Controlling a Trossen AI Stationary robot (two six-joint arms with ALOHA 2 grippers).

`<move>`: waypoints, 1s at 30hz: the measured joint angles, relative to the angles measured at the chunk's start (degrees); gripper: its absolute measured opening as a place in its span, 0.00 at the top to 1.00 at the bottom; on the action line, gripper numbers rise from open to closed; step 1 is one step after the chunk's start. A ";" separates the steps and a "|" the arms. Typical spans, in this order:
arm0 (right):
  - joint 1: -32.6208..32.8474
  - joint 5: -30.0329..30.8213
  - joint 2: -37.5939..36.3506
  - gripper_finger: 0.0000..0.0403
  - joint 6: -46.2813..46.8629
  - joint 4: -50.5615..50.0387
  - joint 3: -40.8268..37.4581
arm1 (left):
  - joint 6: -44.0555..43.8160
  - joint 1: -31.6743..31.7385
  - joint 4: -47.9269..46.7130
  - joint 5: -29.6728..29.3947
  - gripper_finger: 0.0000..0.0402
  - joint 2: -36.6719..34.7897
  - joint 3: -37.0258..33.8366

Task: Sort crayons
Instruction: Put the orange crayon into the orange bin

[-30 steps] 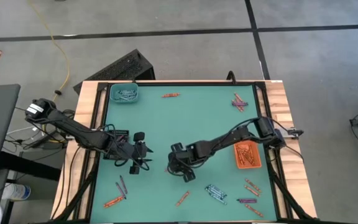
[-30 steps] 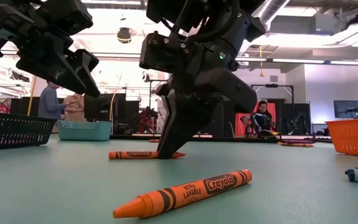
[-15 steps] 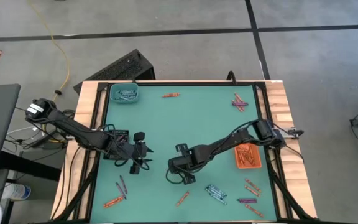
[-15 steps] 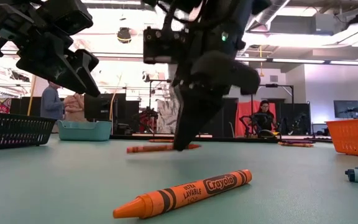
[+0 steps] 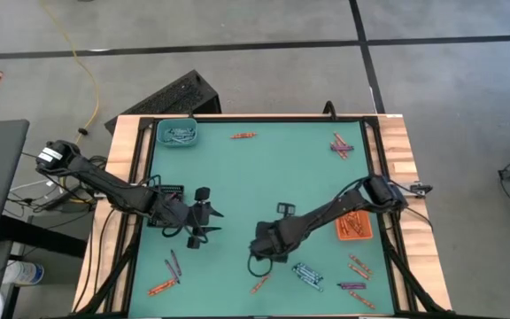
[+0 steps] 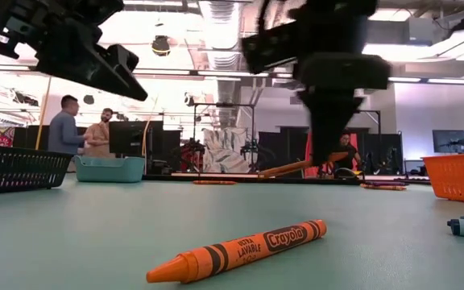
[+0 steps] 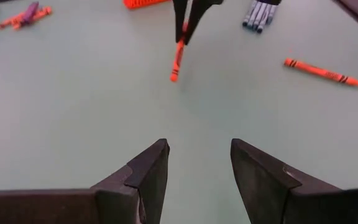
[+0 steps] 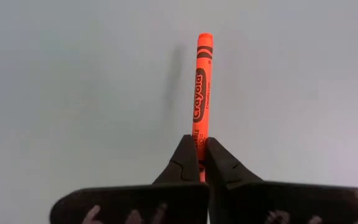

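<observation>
My right gripper (image 5: 261, 255) hangs over the near middle of the green mat, shut on an orange crayon (image 8: 201, 87); the low view shows that crayon (image 6: 295, 168) in the air. My left gripper (image 7: 197, 155) stands open over the mat's left half (image 5: 209, 219), with nothing between its fingers. Loose crayons lie flat on the mat: an orange one (image 6: 240, 250) near the front edge, a blue-grey bunch (image 5: 308, 273), orange and purple ones at the near right (image 5: 354, 275) and near left (image 5: 168, 275). My right gripper pinches the orange crayon between its two fingertips, near one end (image 8: 197, 138). The fingers come steeply from above. The crayon is lifted clear of the mat, tilted, and its free end (image 7: 174, 77) sticks out beyond the fingertips toward my left arm.
A teal tray (image 5: 180, 134) with blue-grey crayons sits at the far left corner. An orange tray (image 5: 352, 221) stands by the right edge, and a black tray (image 6: 14, 169) at the far left. More crayons lie along the far edge (image 5: 243, 136) (image 5: 340, 146). People stand in the room behind.
My right gripper has risen and gone toward the table's near right, tipping to point steeply down. It has carried the orange crayon up off the mat; the crayon now hangs clear and tilted.
</observation>
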 joint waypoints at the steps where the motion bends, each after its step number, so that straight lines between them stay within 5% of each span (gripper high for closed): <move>1: 0.41 0.17 -0.07 1.00 2.33 -2.09 0.00 | 0.50 0.00 0.43 0.00 0.59 0.00 0.00; 10: 5.29 1.64 -2.77 1.00 26.65 -21.07 -0.33 | 1.34 -0.03 4.41 0.56 0.59 1.31 0.02; 30: 21.53 -4.89 -26.86 1.00 67.97 -20.09 -29.20 | 0.22 -0.37 32.27 6.95 0.59 27.15 2.00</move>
